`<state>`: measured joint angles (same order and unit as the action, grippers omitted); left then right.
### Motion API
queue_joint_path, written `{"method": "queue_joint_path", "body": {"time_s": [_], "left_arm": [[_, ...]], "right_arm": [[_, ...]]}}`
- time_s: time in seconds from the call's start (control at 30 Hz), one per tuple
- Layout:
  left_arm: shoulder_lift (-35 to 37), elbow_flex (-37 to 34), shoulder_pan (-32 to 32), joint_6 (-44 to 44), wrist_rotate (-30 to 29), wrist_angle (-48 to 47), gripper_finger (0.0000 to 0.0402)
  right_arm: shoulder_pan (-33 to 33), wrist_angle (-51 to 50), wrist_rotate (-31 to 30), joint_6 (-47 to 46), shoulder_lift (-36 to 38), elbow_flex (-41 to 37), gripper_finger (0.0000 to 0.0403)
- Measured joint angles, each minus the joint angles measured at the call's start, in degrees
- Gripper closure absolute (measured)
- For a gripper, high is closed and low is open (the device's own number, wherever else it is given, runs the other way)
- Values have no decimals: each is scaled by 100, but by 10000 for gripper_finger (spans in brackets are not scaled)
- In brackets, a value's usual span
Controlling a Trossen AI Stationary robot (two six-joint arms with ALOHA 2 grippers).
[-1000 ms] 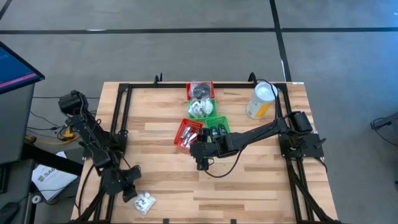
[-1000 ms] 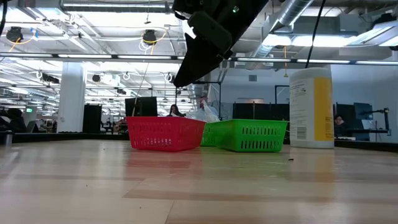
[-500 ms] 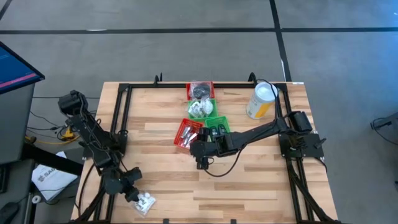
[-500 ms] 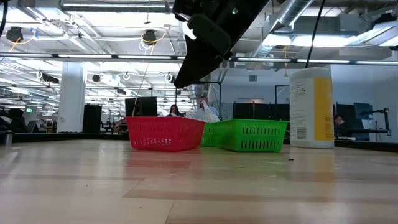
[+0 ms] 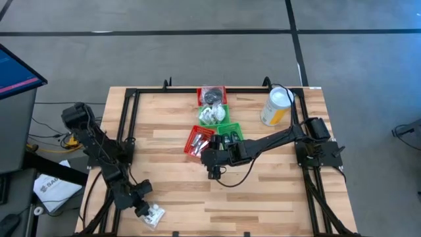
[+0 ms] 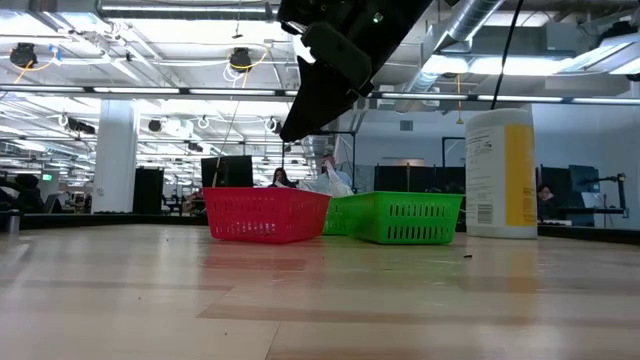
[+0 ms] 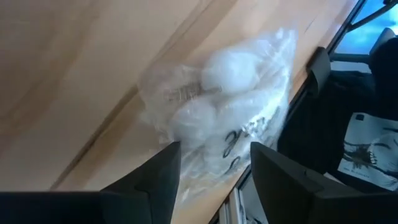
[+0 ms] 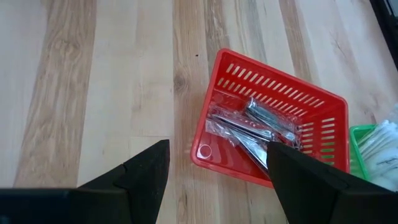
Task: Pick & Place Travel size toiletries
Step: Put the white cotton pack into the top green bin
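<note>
A clear packet of white cotton balls (image 7: 217, 118) lies flat on the wood at the table's near left corner (image 5: 153, 214). My left gripper (image 7: 214, 186) is open and low over it (image 5: 141, 207), with one finger on either side of the packet's nearer end. My right gripper (image 8: 217, 180) hangs open above the table's middle (image 5: 214, 168), with nothing between its fingers. Just beyond it stands a red mesh basket (image 8: 273, 143) holding slim silvery sachets (image 8: 255, 127). My left gripper's open fingers (image 7: 165, 177) flank the end of the packet (image 7: 211, 155), slanting down at it from the table's left. Whether they touch the plastic I cannot tell. The packet lies on the table.
Red and green baskets (image 5: 212, 114) run in a row from the far edge to the middle, seen in the low view as a red basket (image 6: 265, 213) and a green basket (image 6: 400, 217). A tall yellow canister (image 5: 276, 105) stands far right. A black frame (image 5: 125, 125) borders the table.
My left gripper has moved toward the table's near edge and closer to the cotton-ball packet, which has stayed where it was.
</note>
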<state>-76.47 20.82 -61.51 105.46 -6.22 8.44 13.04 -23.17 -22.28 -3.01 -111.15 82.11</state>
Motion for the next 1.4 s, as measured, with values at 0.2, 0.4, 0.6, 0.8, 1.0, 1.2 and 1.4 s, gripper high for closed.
{"method": "queue_joint_path", "body": {"time_s": [0.2,0.4,0.6,0.8,1.0,1.2,1.4], "left_arm": [[-799,55,109,-2,236,805,217],[-1189,148,301,-166,924,903,316],[-864,168,507,-784,603,805,396],[-301,146,886,-1450,-1,702,400],[245,149,1382,-2434,-521,697,401],[697,155,1870,-3773,-1271,683,401],[946,157,2263,-5220,-2434,681,401]], "right_arm": [[-7,1,0,0,0,0,148],[-9,4,0,0,0,0,148],[-42,4,2,0,0,0,148],[-46,4,0,0,0,1,148],[-44,8,0,2,0,2,148],[-44,201,309,2,0,0,148],[-42,743,450,-193,0,1,148]]}}
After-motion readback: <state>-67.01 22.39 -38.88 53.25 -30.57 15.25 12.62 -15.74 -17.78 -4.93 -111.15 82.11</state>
